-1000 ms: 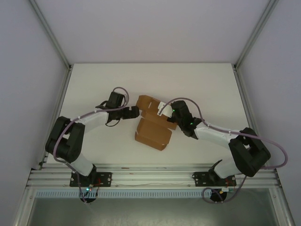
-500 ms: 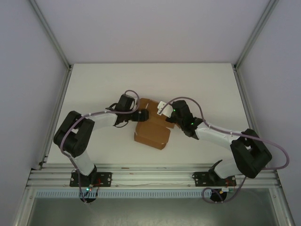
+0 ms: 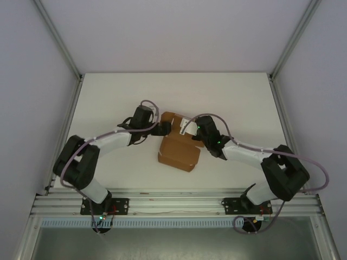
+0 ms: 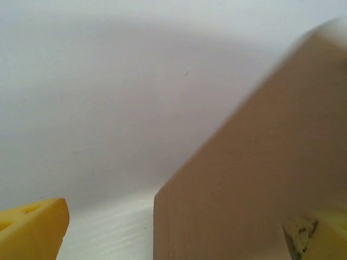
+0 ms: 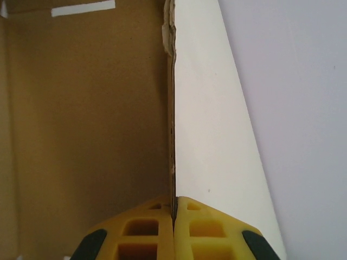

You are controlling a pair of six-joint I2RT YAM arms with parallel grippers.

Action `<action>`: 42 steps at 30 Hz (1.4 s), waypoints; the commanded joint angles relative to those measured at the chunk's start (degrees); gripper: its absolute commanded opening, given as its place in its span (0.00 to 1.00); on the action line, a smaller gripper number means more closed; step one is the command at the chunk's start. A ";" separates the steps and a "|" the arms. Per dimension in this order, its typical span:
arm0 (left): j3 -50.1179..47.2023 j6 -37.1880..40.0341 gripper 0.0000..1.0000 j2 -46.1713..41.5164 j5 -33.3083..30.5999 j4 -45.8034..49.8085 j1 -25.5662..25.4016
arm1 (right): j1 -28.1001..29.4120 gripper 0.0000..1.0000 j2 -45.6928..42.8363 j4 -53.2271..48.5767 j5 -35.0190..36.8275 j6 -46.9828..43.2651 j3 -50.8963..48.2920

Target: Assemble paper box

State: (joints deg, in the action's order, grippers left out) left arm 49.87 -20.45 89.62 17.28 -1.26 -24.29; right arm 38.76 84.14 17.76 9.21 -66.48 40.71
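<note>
Folding seems under way: right gripper point(image 5: 174, 203) pinches the box point(image 3: 178, 149) by its wall, while left gripper point(image 3: 164, 129), jaws apart at the box's left, should next press inward.

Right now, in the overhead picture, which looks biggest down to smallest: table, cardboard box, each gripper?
1. table
2. paper box
3. left gripper and right gripper: these two look alike, so I won't rank them.

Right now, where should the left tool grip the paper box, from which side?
Likely the thin raised panel at the far-left corner of the paper box, from the left: it sits between the open fingers of the left tool, opposite the wall the right tool pinches.
</note>
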 commanded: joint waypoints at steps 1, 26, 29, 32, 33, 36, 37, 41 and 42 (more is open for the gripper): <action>0.21 0.69 1.00 -4.88 0.22 2.93 3.69 | 0.36 0.00 3.04 11.65 7.12 -11.76 0.05; 9.27 3.98 0.89 12.15 10.26 -4.39 12.30 | 2.45 0.00 16.87 35.59 6.55 -21.94 -0.98; 7.43 5.37 0.81 11.85 14.03 -7.38 10.79 | 2.68 0.00 16.20 35.38 6.67 -22.00 -0.99; 5.00 6.56 0.77 11.27 16.59 -11.24 9.50 | 3.05 0.00 15.44 34.48 6.59 -22.33 -1.07; 4.36 6.64 0.73 11.27 16.72 -12.19 9.30 | 3.17 0.00 15.33 34.36 6.59 -22.70 -1.28; 2.97 7.95 0.66 11.42 17.01 -14.29 8.65 | 3.57 0.00 15.10 34.19 7.10 -23.63 -1.87; 2.62 8.43 0.64 11.52 16.87 -15.00 8.35 | 3.68 0.00 14.97 34.25 7.47 -23.62 -2.01; -0.32 9.35 0.58 11.06 15.17 -20.21 6.15 | 4.04 0.00 13.85 33.23 8.36 -22.99 -2.39; -1.15 9.67 0.58 10.65 14.70 -21.26 5.61 | 4.12 0.00 13.45 32.51 8.51 -22.97 -2.48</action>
State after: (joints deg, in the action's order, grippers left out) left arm 50.92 -13.26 101.49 32.34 -16.56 -16.99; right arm 42.24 100.31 50.28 16.60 -89.69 38.83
